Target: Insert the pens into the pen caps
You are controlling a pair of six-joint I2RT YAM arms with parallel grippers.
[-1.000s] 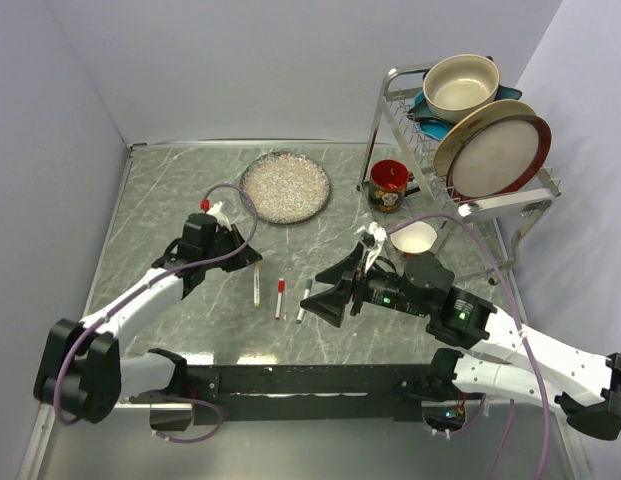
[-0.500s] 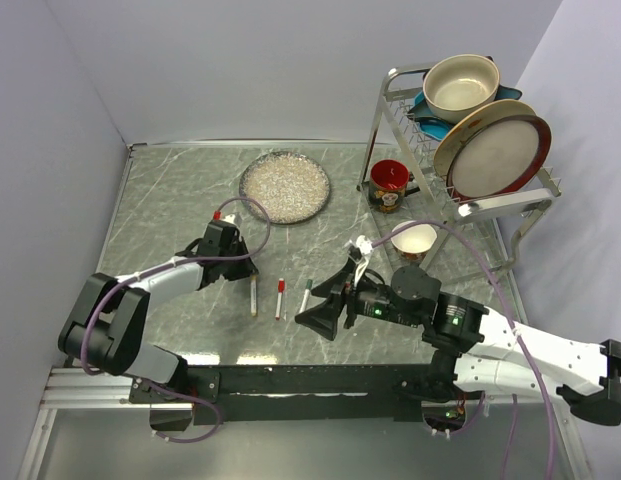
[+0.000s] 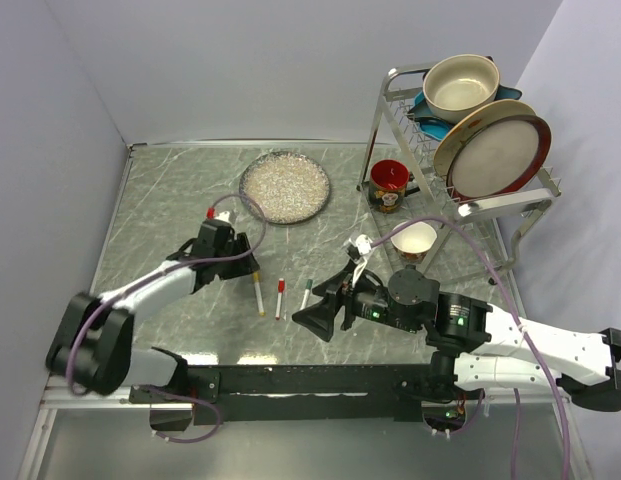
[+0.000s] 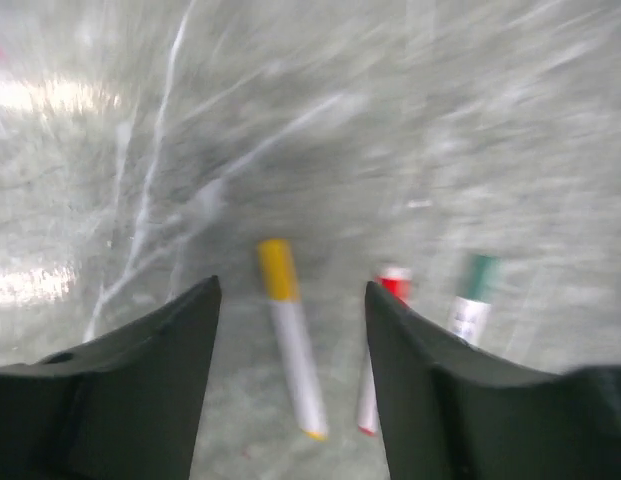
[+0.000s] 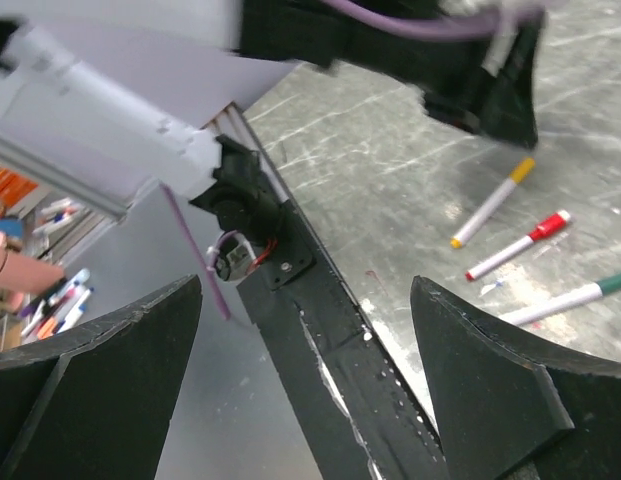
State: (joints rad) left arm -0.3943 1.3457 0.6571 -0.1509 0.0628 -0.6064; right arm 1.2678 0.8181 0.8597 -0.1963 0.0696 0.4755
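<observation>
Left wrist view — the left end effector (image 4: 290, 300) gapes wide, fingers (image 4: 140, 390) either side of the yellow-capped pen (image 4: 298, 375). The red-capped pen (image 3: 279, 298) and green-capped pen (image 4: 470, 300) lie beside it on the counter (image 4: 440, 120). The right end effector (image 3: 312, 315) — also spread open — hangs near them.

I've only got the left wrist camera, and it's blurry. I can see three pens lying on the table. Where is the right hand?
Observer: The right hand is close beside the white pen with the green cap, on its right.
Operator: Open or shut?
Observer: Open wide, holding nothing.
Operator: Anything beyond the left hand?
Observer: A round glittery silver plate lies farther back on the grey marble-look table.
</observation>
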